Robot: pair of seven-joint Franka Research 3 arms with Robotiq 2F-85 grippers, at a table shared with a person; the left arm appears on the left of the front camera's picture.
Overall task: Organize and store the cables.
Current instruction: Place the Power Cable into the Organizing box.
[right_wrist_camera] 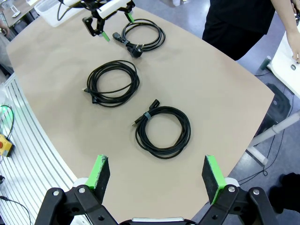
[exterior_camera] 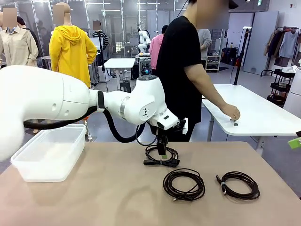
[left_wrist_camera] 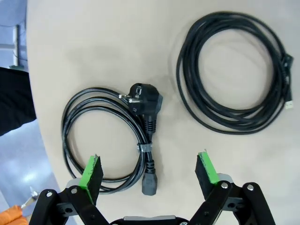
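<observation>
Your left gripper (left_wrist_camera: 149, 161) hangs wide open and empty over the power cord (left_wrist_camera: 146, 101), which lies coiled by the far edge of the table (exterior_camera: 117, 197). Lower it straight down so the pads (left_wrist_camera: 90, 169) straddle the tied bundle below the plug, not a single loop. The right gripper (right_wrist_camera: 155, 164) is open too.

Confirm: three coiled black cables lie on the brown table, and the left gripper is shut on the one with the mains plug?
No: the left gripper stands open above the black coiled mains-plug cable, holding nothing, per the left wrist view.
</observation>
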